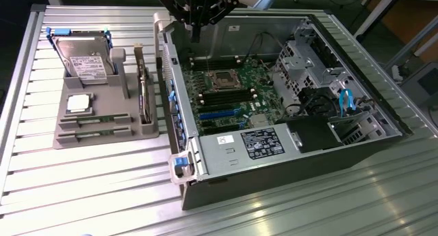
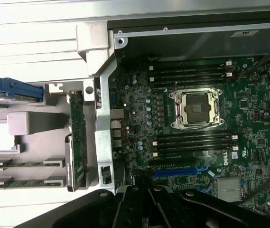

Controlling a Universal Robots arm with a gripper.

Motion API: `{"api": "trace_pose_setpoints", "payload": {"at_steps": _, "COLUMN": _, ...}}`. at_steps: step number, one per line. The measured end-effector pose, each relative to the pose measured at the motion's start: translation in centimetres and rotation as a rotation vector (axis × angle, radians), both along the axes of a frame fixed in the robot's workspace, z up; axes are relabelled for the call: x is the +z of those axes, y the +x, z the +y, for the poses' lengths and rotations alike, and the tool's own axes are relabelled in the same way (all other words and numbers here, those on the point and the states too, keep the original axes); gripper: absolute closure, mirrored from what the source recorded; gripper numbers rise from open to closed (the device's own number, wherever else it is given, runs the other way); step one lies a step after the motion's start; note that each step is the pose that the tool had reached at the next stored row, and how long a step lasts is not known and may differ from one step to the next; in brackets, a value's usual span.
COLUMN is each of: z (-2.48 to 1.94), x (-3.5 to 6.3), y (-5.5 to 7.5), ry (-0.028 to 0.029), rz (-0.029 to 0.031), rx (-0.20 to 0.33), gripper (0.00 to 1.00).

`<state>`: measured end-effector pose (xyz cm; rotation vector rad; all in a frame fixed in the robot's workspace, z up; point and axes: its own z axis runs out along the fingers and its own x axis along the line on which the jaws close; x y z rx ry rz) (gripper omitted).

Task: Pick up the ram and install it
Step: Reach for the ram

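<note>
Exterior view: one gripper (image 1: 196,37) high over one open computer case (image 1: 287,175), above the motherboard's single empty socket (image 1: 222,81), jaws pressed shut. To the exterior view's left, one grey tray (image 1: 110,109) on the slatted table (image 1: 82,195), well apart from the gripper. In it: ram stick (image 1: 96,120) and second ram stick (image 1: 92,137), both on edge, side by side in separate slots. Also one hard drive (image 1: 83,64), one square chip (image 1: 79,103), one upright card (image 1: 142,95).

Wrist view: gripper (image 2: 149,194) closed, over the motherboard. Socket (image 2: 197,108) between two banks of empty slots. Ram stick (image 2: 23,164) and second ram stick (image 2: 23,182) in the tray (image 2: 35,140), beside the card (image 2: 78,137).
</note>
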<state>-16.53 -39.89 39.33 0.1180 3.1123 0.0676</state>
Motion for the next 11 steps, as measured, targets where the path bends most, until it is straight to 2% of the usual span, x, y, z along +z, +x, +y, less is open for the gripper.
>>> {"api": "trace_pose_setpoints", "payload": {"at_steps": 11, "z": 0.00, "x": 0.00, "y": -0.56, "ry": 0.0000, "rz": 0.0000, "rx": 0.000, "gripper": 0.91}}
